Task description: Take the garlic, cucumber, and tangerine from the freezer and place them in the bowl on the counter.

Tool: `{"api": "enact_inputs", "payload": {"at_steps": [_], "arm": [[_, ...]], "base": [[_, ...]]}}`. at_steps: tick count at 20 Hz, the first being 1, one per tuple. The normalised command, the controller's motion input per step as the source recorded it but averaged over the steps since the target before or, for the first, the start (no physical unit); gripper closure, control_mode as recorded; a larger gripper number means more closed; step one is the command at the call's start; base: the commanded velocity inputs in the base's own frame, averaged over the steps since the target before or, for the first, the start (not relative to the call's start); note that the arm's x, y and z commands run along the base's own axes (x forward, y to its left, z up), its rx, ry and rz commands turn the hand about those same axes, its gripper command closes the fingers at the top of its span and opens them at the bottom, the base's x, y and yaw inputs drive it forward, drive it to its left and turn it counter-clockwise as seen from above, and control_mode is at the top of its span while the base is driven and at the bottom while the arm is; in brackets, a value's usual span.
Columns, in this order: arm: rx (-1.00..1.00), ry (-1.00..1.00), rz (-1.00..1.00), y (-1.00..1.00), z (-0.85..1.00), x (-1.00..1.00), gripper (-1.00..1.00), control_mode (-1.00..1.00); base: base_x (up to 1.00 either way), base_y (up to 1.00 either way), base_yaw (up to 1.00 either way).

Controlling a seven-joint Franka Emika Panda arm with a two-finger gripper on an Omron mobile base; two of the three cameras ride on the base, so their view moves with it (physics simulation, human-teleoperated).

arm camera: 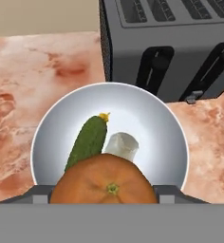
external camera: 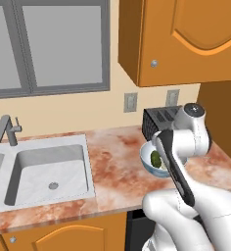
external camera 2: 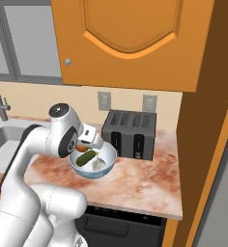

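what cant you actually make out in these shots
- Gripper fingertips: hand view, hidden behind the tangerine and cut by the bottom edge.
- Bowl: left base view, right half covered by the arm.
- Garlic: hand view, lower part behind the tangerine.
- Toaster: hand view, top cut off.

An orange tangerine [arm camera: 104, 182] is showing between the jaws. Beyond them, a dark green cucumber [arm camera: 88, 141] with a yellow tip and an off-white garlic [arm camera: 122, 145] are lying in the white bowl [arm camera: 152, 123]. Pinkish-brown marbled counter [arm camera: 33, 80] is surrounding it; a dark grey toaster [arm camera: 166, 47] is standing beyond.
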Motion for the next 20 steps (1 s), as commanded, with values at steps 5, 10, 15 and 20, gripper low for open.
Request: {"api": "enact_inputs", "payload": {"at_steps": [5, 10, 15, 20], "arm": [[0.00, 0.17, 0.00, -0.06, -0.22, 0.46, 1.00, -1.00], [0.00, 0.09, 0.00, -0.15, -0.41, 0.48, 1.00, -1.00], [0.03, 0.00, 0.00, -0.29, -0.63, 0.41, 1.00, -1.00], [0.00, 0.00, 0.00, -0.12, -0.51, 0.33, 1.00, -1.00]], "base": [[0.00, 0.00, 0.00], [0.00, 0.00, 0.00], [0.00, 0.00, 0.00], [0.00, 0.00, 0.00]]}}
